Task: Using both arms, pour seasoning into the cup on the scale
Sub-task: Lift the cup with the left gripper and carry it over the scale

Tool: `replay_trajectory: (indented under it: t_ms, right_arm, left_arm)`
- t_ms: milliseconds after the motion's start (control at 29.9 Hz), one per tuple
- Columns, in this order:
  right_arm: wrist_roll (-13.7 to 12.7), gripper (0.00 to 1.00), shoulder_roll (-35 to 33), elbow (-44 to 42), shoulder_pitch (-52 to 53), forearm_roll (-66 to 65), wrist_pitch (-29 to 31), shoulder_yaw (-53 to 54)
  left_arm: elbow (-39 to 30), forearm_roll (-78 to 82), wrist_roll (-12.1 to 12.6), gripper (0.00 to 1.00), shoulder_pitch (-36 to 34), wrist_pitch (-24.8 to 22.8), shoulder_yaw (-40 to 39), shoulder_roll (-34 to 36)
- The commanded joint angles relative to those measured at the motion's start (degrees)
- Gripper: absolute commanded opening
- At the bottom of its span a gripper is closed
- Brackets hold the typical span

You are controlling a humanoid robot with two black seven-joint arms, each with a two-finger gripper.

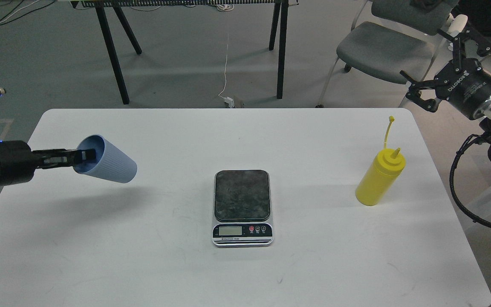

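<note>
One ribbed, light-blue cup [109, 164] lies on its side in the air, pinched at its rim by the left gripper [84, 156], whose arm reaches in at a slant. One flat scale [242, 207] with a dark speckled plate sits on the white desk [143, 238], well to the right of that gripper. One smooth yellow seasoning [379, 179] bottle stands below the right gripper [435, 70], which is raised with its fingers spread wide.

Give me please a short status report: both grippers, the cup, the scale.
Left gripper shut on cup, held tilted above table. Right gripper open, empty, beyond the seasoning. Scale plate bare, path unobstructed.
</note>
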Motion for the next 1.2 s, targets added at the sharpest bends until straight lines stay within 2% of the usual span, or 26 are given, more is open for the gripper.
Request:
replay_trajectory:
  t_ms: [0,100,267,467,902,1169]
  right_arm:
    - [0.10,1.00,0.01,-0.11,0.01,0.00,0.00,-0.01]
    - [0.10,1.00,0.01,-0.11,0.01,0.00,0.00,-0.01]
    - [0.10,1.00,0.01,-0.29,-0.08,0.00,0.00,-0.01]
    - [0.10,1.00,0.01,-0.29,-0.08,0.00,0.00,-0.01]
    - [0.10,1.00,0.01,-0.29,-0.08,0.00,0.00,-0.27]
    - [0.10,1.00,0.01,-0.29,-0.08,0.00,0.00,-0.44]
  left_arm:
    - [-6.33,3.00,-0.01,0.03,-7.03,-3.16,0.05,-0.12]
    - [-9.24,5.81,-0.01,0.03,-10.03,-4.74,0.05,-1.95]
    - [-8.28,10.83,-0.01,0.03,-11.97,-6.41,0.41,-10.04]
    - [-0.47,11.19,-0.01,0.03,-13.46,-6.77,1.46,-22.16]
    - [16.93,11.10,-0.01,0.04,-15.31,-6.50,6.38,-41.15]
    - [23.62,11.10,-0.01,0.04,-14.96,-5.98,9.11,-45.11]
